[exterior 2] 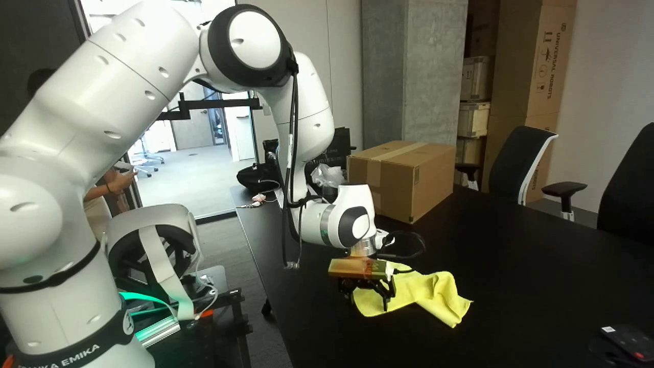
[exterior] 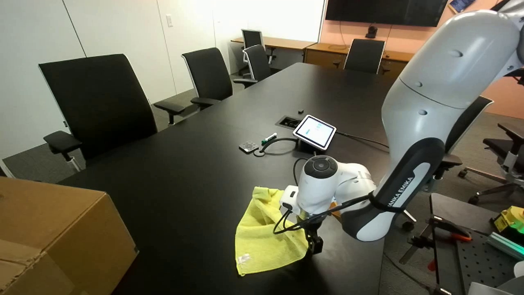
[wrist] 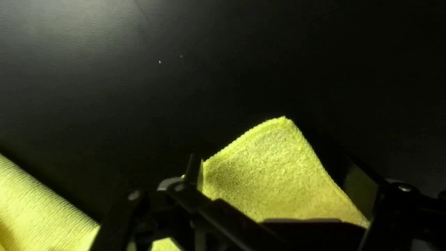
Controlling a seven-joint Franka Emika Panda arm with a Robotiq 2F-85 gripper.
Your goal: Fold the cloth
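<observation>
Plainly, gripper (wrist: 279,177) spread wide; cloth (exterior: 264,237) corner shows between jaws, contact unclear.

My tool (exterior: 315,245) low at right edge of yellow-green cloth (exterior: 268,246), far part creased, contact unclear. Black counter (exterior: 184,196) beneath. Cardboard box (exterior: 88,239) at near left. Tablet (exterior: 315,132), marker (exterior: 269,138) farther back. Black chairs (exterior: 98,104) along left side, dark screen (exterior: 385,11) on far wall (exterior: 403,36).

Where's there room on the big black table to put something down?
There's bare table between the cardboard box and the yellow cloth, and more past the tablet, toward the far-end chair. It's crowded at the cloth, where the open pincer straddles a corner, and beside the tablet, where a marker and a square pad lie.
</observation>
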